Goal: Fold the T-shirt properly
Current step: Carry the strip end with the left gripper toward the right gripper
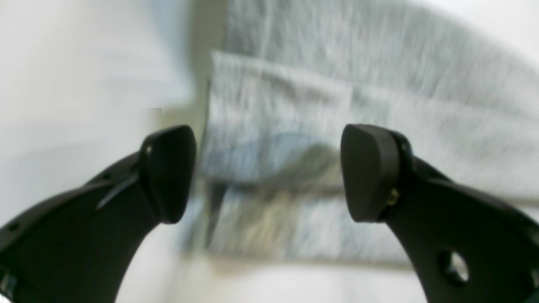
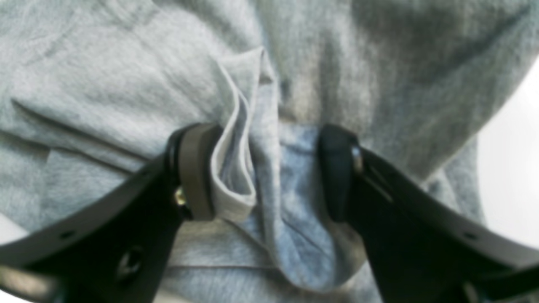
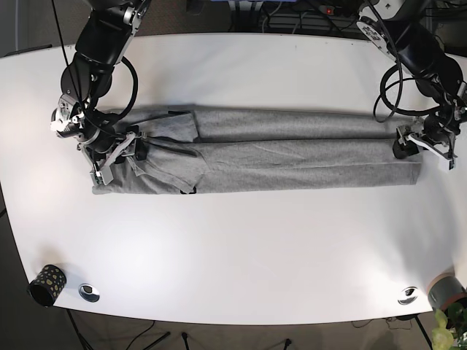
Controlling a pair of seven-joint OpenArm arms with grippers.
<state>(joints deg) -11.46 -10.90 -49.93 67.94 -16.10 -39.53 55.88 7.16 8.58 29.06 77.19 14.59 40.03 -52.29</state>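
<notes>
The grey T-shirt [image 3: 292,157] lies on the white table [image 3: 241,248] as a long strip, folded lengthwise, with a sleeve doubled over near its left end. At that left end my right gripper [image 3: 139,152] is down on the cloth. In the right wrist view this right gripper [image 2: 265,172] is open, with a bunched ridge of T-shirt [image 2: 105,84] and a hem edge between its fingers. My left gripper [image 3: 401,149] sits at the strip's right end. In the left wrist view the left gripper [image 1: 269,172] is open and holds nothing, with the T-shirt [image 1: 379,84] hem just beyond it.
A black dotted cup [image 3: 45,284] stands at the table's front left corner, with a small metal disc [image 3: 89,292] beside it. Another disc [image 3: 407,295] and a grey pot [image 3: 445,292] are at the front right. Cables hang behind the far edge.
</notes>
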